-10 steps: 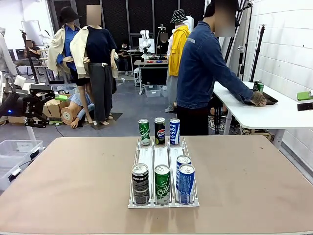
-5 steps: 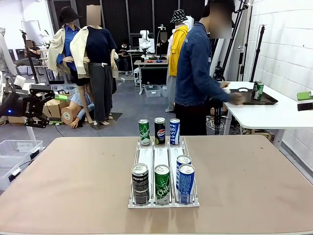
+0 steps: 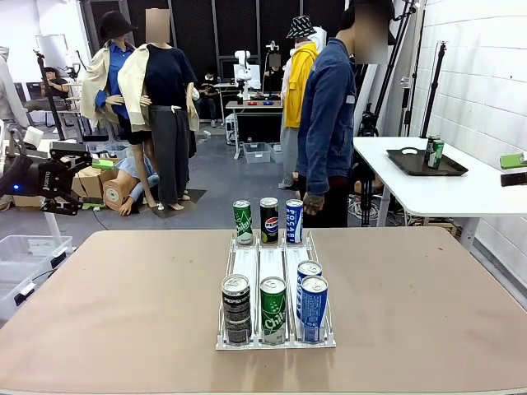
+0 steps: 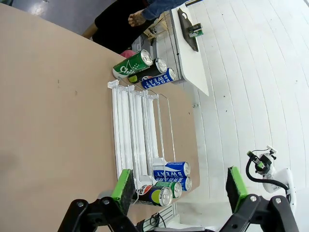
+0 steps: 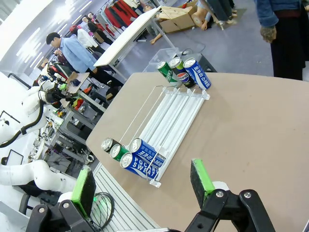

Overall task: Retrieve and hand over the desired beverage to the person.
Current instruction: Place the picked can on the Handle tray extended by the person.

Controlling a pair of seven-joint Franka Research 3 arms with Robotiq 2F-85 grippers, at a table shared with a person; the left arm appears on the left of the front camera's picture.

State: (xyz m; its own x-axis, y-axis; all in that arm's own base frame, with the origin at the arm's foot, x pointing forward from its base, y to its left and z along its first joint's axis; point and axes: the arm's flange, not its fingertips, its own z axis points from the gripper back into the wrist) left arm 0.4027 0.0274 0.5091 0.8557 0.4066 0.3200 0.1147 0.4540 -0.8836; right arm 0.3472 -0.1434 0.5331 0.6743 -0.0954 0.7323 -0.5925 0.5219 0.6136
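The person (image 3: pixel 328 123), in a blue denim jacket, stands side-on at the table's far edge with one hand (image 3: pixel 313 202) hanging down. A white three-lane rack (image 3: pixel 274 262) lies mid-table. At its far end stand a green can (image 3: pixel 242 222), a black Pepsi can (image 3: pixel 269 220) and a blue Pocari can (image 3: pixel 294 220). At its near end stand a Pepsi can (image 3: pixel 236 309), a green can (image 3: pixel 272 309) and two blue cans (image 3: pixel 313 306). My left gripper (image 4: pixel 179 186) hangs open well to the left of the rack. My right gripper (image 5: pixel 143 183) is open too, above the table beside the rack (image 5: pixel 169 121).
The brown table (image 3: pixel 123 304) has bare room on both sides of the rack. A white side table (image 3: pixel 461 191) at the back right carries a black tray (image 3: pixel 424 164) and a can (image 3: pixel 434 152). A clear bin (image 3: pixel 25 255) sits on the floor at left.
The person has pulled the arm back from the tray on the side table and turned toward my table's far edge. The cans and rack have not moved.
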